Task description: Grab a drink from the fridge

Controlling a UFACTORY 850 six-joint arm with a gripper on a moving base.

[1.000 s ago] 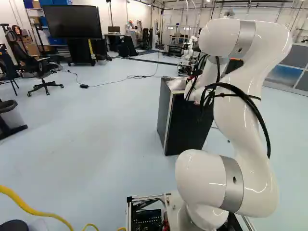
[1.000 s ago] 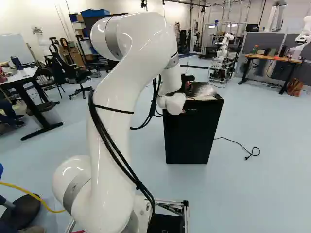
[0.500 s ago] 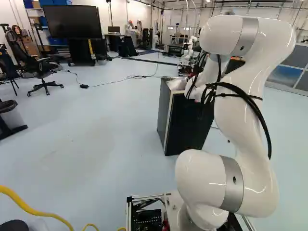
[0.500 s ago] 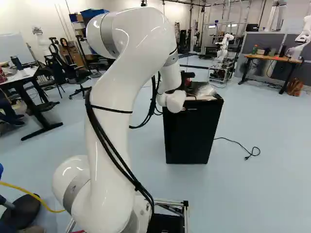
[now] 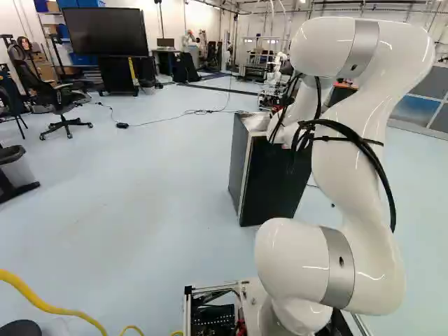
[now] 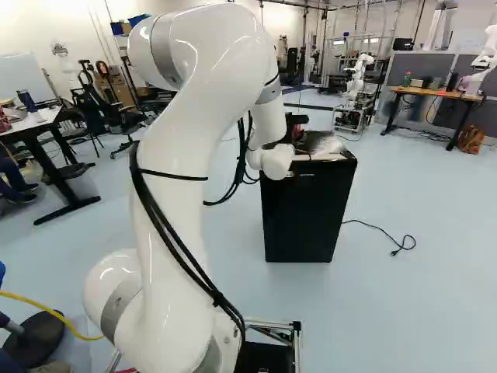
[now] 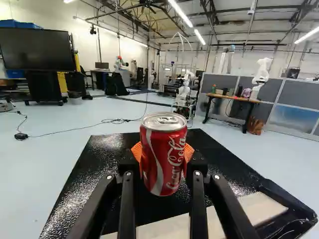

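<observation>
In the right base view my gripper shows only as a small dark part beyond the wrist, over the black fridge. The wrist view shows the gripper shut on a red drink can, an orange pad pressed to either side of it. The can stands upright in the grip, its silver lid uppermost. Behind and below it lies the fridge's glossy black top, with a pale strip along the near edge. How far the can's bottom is from that top, I cannot tell.
The fridge's front looks closed, and a cable lies on the floor beside it. Another robot stands well beyond. A desk is at the far right, an office chair at the left of the left base view.
My arm's upper part has risen and drawn back slightly, the wrist shifting a little left and up in the right base view. The base and the fridge have stayed put.
</observation>
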